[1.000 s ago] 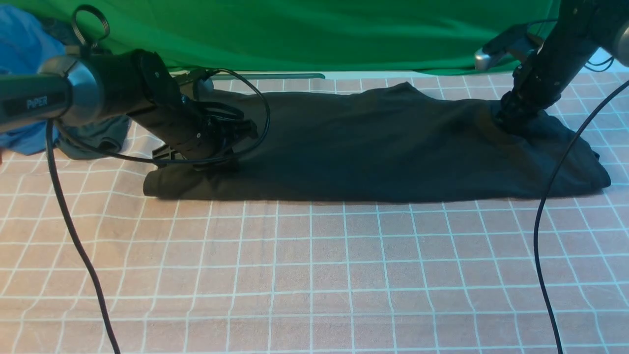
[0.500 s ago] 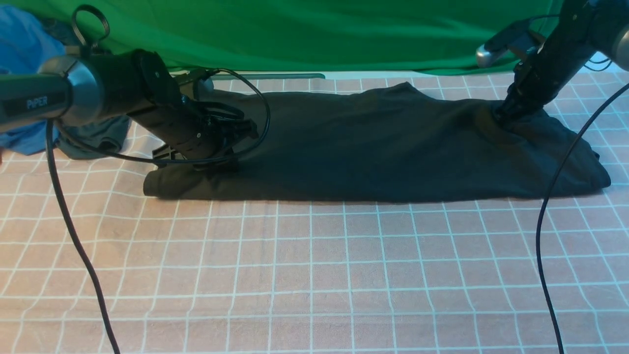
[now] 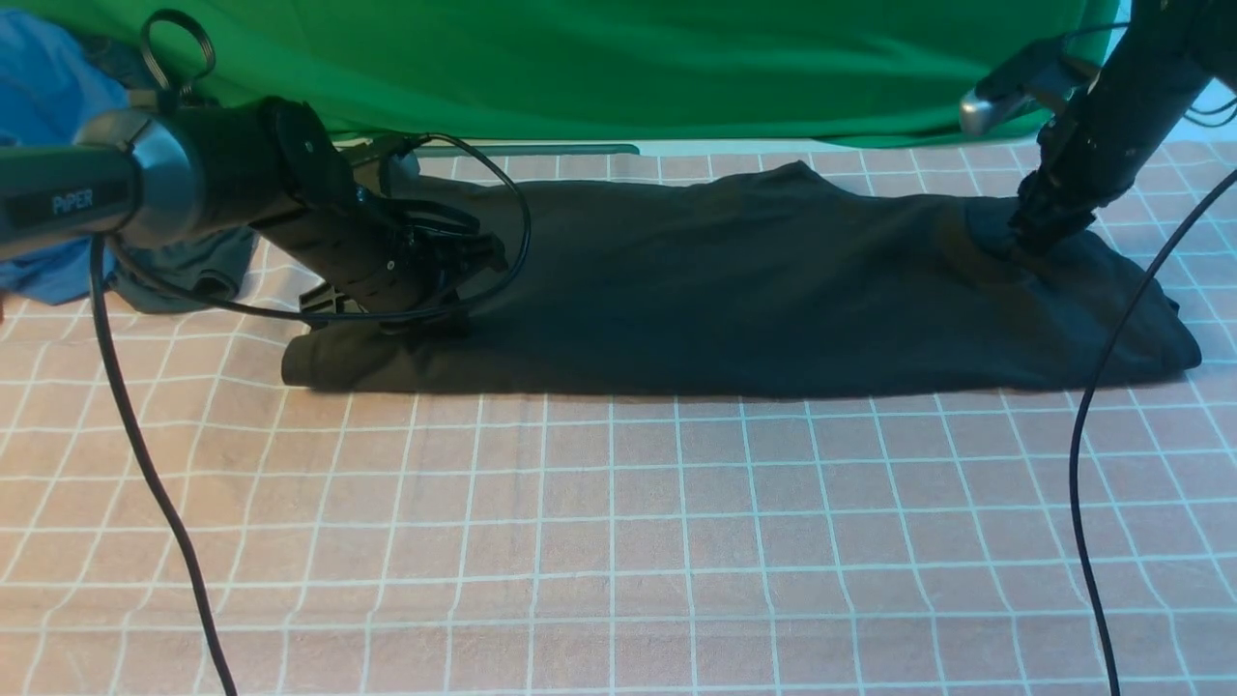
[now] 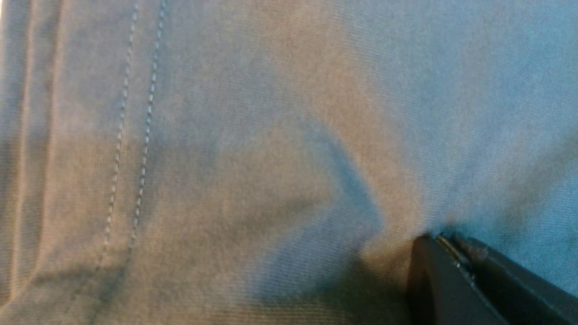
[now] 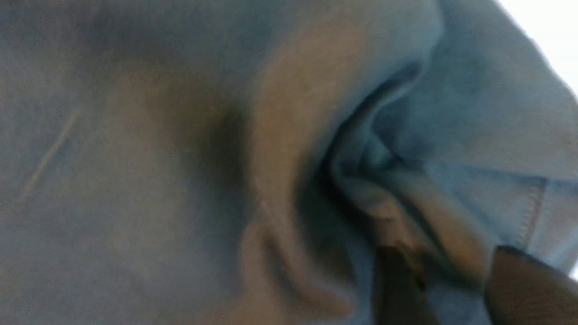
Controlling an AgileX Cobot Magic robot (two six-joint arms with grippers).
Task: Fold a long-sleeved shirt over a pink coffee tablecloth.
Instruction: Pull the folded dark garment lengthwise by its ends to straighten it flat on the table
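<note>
The black long-sleeved shirt (image 3: 734, 280) lies folded into a long band across the far part of the pink coffee tablecloth (image 3: 618, 532). My left gripper (image 3: 469, 263) rests low on the shirt's left end. In the left wrist view its jaws (image 4: 440, 237) are shut together, and the knit (image 4: 271, 135) puckers toward the tips. My right gripper (image 3: 1026, 240) is at the shirt's right end, where the cloth is drawn up a little. In the right wrist view a thick fold (image 5: 433, 225) of the shirt runs between its dark fingers (image 5: 397, 280), and the gripper (image 5: 451, 271) is half open. Logo and neck label are hidden.
A bright green cloth (image 3: 618, 68) hangs along the back. A blue garment (image 3: 39, 97) and a dark grey-green garment (image 3: 193, 271) lie at the far left. Black cables (image 3: 145, 464) (image 3: 1073, 464) hang from both arms over the tablecloth.
My right gripper has moved up and to the right, leaving the shirt's right end where it was. The left arm has stayed still.
</note>
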